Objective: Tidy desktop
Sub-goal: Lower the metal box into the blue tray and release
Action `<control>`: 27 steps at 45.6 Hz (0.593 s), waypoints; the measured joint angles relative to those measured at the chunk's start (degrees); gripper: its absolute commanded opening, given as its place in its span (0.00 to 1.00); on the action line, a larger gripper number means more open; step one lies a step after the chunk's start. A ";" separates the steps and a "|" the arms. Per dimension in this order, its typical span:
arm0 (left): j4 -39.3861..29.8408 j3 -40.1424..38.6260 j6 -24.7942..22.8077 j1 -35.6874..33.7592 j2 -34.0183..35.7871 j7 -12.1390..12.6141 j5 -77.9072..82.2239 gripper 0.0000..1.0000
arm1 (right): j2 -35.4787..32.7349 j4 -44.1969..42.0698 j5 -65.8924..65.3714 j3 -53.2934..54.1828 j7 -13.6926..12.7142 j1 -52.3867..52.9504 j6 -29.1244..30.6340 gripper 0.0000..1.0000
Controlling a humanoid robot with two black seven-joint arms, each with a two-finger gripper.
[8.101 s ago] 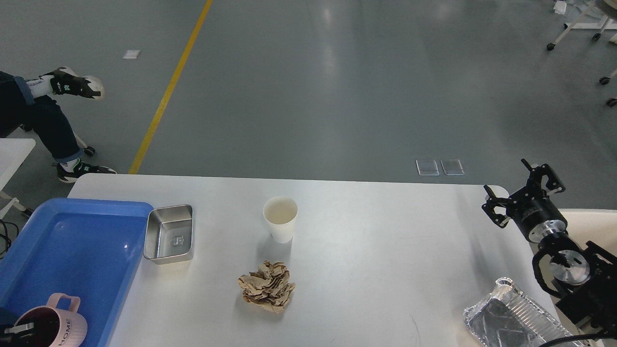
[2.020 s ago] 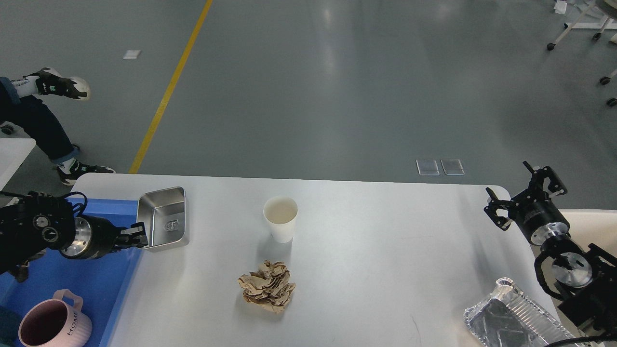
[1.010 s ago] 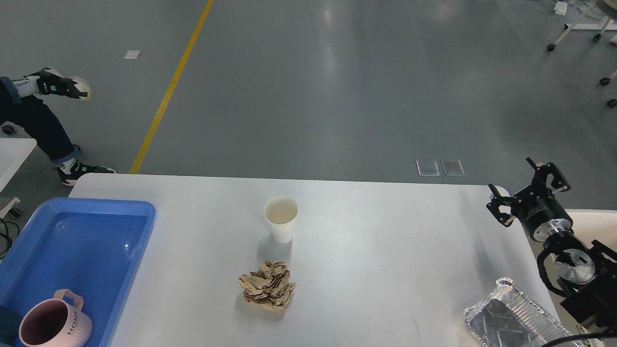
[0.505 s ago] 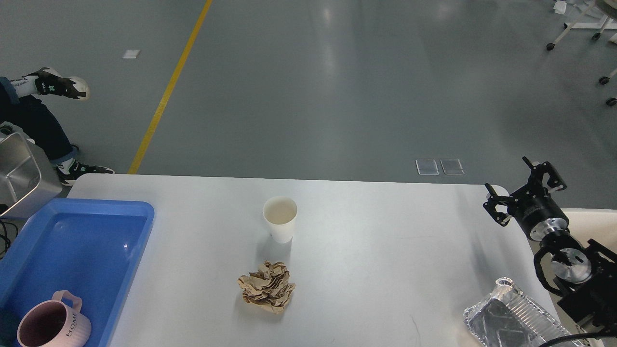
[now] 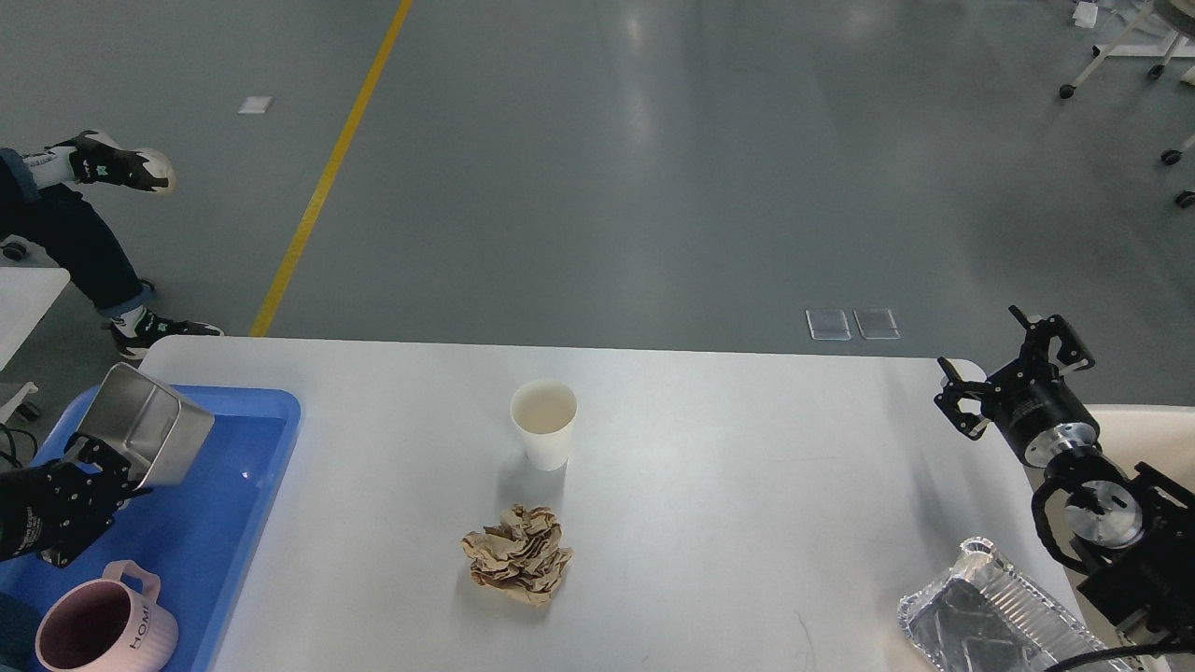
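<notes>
desktop (image 5: 709, 485) seemingly beneath right gripper (image 5: 1013, 373)

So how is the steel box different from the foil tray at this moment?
The steel box has smooth walls; the foil tray has ribbed, crinkled ones. The steel box is held tilted by the left gripper over the blue tray; the foil tray lies flat on the desktop. Both are shiny metal, rectangular and open-topped.

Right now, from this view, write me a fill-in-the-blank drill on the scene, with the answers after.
1. The left gripper holds the steel tin over the ____ tray.
2. The pink mug stands in the tray's ____ corner.
3. On the desktop, the crumpled paper lies nearer me than the paper ____.
4. The right gripper is ____ and holds nothing.

Answers: blue; near; cup; open
</notes>
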 measured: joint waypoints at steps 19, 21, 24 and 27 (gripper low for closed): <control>5.96 -2.48 4.90 0.75 -3.79 8.82 -3.92 0.00 | 0.86 0.01 -0.66 0.00 0.00 0.36 -0.41 1.00; 6.28 -2.88 5.12 0.75 -3.96 9.28 -3.92 0.00 | 0.94 0.01 -0.66 0.00 0.00 0.36 -0.42 1.00; 6.86 -3.21 5.40 0.73 -4.32 10.03 -3.92 0.00 | 0.98 0.01 -0.66 0.00 0.00 0.36 -0.42 1.00; 7.51 -3.30 5.69 0.67 -5.04 10.59 -3.92 0.01 | 1.01 0.01 -0.65 0.00 0.00 0.36 -0.42 1.00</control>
